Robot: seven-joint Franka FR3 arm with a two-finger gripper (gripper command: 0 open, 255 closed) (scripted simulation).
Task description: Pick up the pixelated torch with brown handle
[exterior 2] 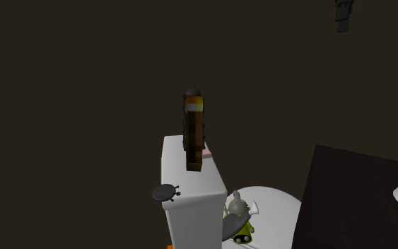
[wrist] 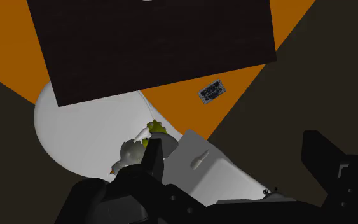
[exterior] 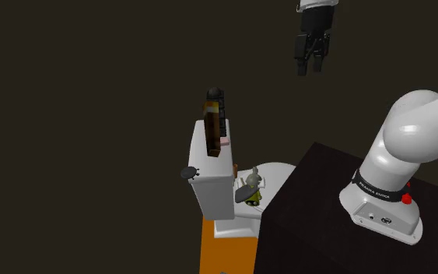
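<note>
My pincer (exterior: 309,68) hangs fingers apart, empty, high above the toilet tank (exterior: 213,187) where the torch (exterior: 214,124) stands upright.

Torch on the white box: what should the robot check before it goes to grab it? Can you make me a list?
1. Fingers apart, ready to grab: ok.
2. Nothing held in the gripper: ok.
3. Torch standing upright on the white tank: ok.
4. Gripper lined up over the torch: not ok. It hangs high, off toward the shoulder view's right.
5. Small pink thing at the torch's foot clear of the grasp: cannot tell.
6. Little figure out of the way: ok. It sits lower, on the round white lid.
</note>
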